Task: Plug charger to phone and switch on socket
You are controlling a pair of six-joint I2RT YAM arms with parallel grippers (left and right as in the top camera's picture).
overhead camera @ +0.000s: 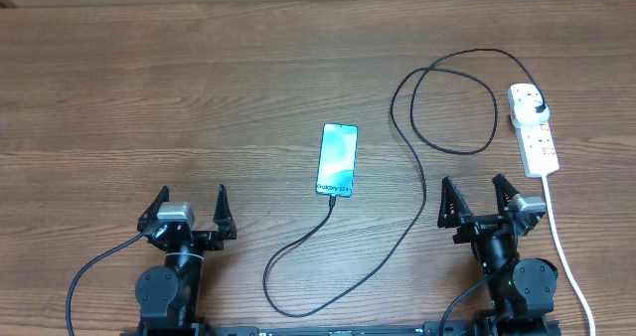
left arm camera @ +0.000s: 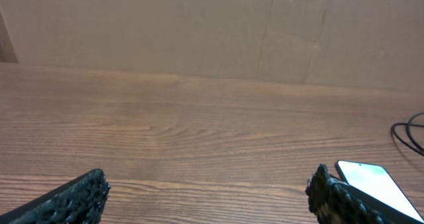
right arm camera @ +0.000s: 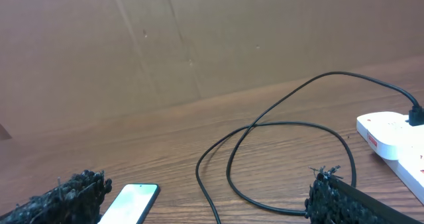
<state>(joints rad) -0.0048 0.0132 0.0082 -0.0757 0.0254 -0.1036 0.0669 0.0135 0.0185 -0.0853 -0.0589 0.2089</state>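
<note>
The phone [overhead camera: 337, 160] lies screen up at the table's middle, lit blue. The black charger cable [overhead camera: 397, 227] runs from a black plug [overhead camera: 538, 107] in the white socket strip [overhead camera: 534, 129] at the right, loops, curves along the front, and its connector end sits at the phone's near edge [overhead camera: 333, 200]. My left gripper [overhead camera: 191, 205] is open and empty at the front left; the phone's corner [left arm camera: 374, 184] shows beside its right finger. My right gripper [overhead camera: 480, 197] is open and empty at the front right, with the phone [right arm camera: 132, 201], cable loop [right arm camera: 278, 164] and socket [right arm camera: 391, 141] ahead.
The socket's white cord [overhead camera: 561, 247] runs down the right side past my right arm. A brown cardboard wall [left arm camera: 212, 25] stands behind the wooden table [overhead camera: 199, 97].
</note>
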